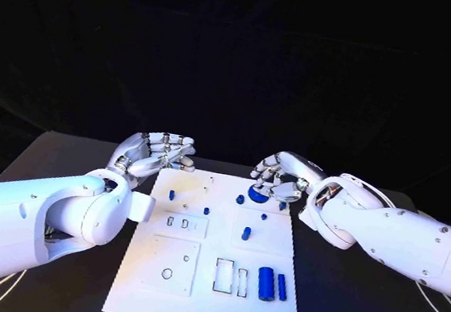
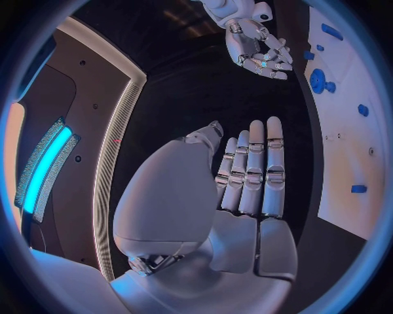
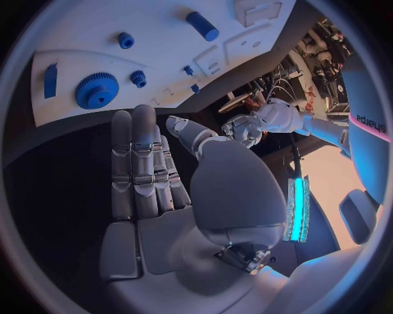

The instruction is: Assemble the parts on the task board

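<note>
Two empty hands, left hand (image 1: pixel 157 153), right hand (image 1: pixel 280 179), one task board (image 1: pixel 208 298)

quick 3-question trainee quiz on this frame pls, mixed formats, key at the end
1. True or false: the left robot hand holds a blue part.
2. Multiple choice: the round blue toothed gear lies
A) on the flat white plastic task board, near its far edge by the right robot hand
B) on the black table beside the board
C) in the left robot hand
3. Fill in: near the board's near right corner, the thick blue cylinder lies beside a thinner blue ____.

Key: 1 false, its fingers are straight and hold nothing. 2 A. 3 rod.
</note>
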